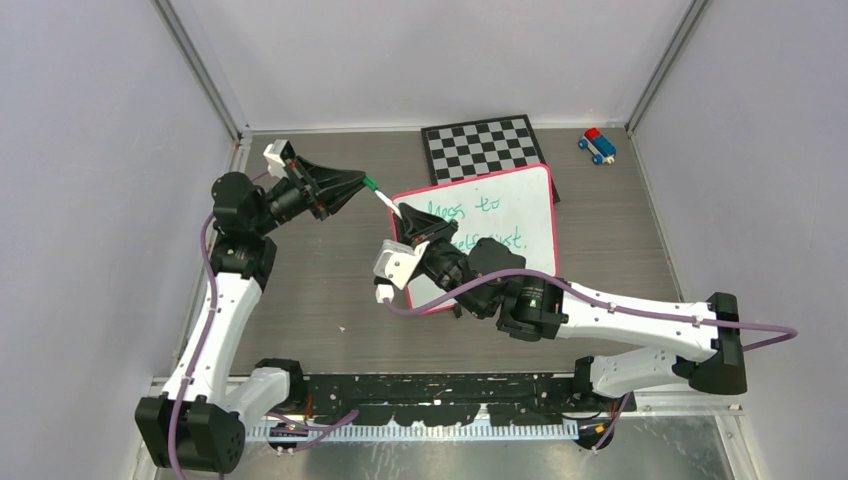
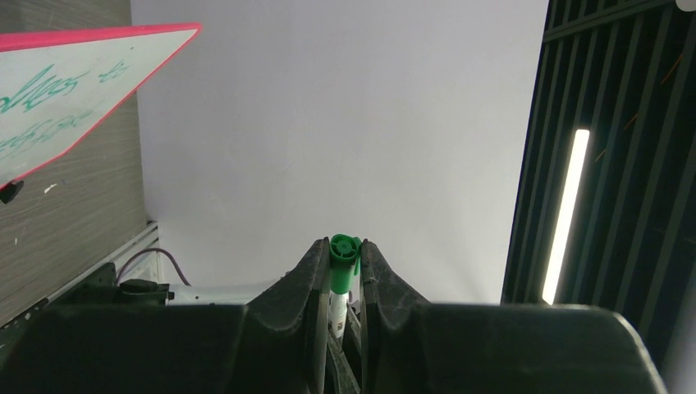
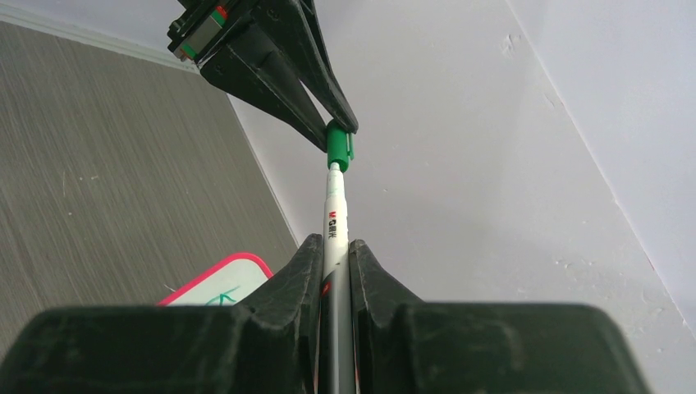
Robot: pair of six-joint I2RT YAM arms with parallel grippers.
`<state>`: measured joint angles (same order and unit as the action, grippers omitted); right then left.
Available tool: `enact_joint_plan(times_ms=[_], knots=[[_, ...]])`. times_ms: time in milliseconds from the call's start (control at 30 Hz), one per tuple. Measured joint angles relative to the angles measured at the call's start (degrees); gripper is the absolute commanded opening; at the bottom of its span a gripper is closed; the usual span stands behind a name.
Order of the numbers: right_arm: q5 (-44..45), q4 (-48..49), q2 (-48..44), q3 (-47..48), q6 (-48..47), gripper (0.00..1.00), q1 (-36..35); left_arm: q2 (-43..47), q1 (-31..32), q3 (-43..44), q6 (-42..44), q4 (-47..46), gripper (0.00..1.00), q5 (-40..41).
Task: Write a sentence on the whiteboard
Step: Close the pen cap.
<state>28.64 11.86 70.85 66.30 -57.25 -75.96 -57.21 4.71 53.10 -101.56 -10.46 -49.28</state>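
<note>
The whiteboard [image 1: 520, 215] lies on the table with a pink-red frame. The green sentence [image 1: 470, 212] on it is partly hidden by my right arm. My right gripper [image 1: 405, 215] is shut on the white-and-grey marker [image 3: 335, 213] above the board's left edge. My left gripper [image 1: 362, 183] is shut on the marker's green cap [image 3: 339, 148]. The marker's end sits in the cap. In the left wrist view the cap [image 2: 345, 254] is pinched at the fingertips, with the board [image 2: 49, 107] at upper left. A board corner [image 3: 222, 283] shows in the right wrist view.
A black-and-white chequered board [image 1: 480, 145] lies behind the whiteboard. A small red-and-blue toy block [image 1: 597, 145] sits at the back right. Grey walls enclose the table on three sides.
</note>
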Motion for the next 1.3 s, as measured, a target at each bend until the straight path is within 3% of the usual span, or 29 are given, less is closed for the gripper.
enact_joint_plan(times_ms=[500,1300], knots=[[1.6,2.0,3.1,0.9,-2.8,0.0,0.0,1.5,2.5,-1.2,0.2,-0.1,0.0,-0.4],[7.2,9.7,9.6,1.9,-13.0,0.0,-0.5,0.2,6.6,-1.3,6.7,0.0,0.0,8.2]])
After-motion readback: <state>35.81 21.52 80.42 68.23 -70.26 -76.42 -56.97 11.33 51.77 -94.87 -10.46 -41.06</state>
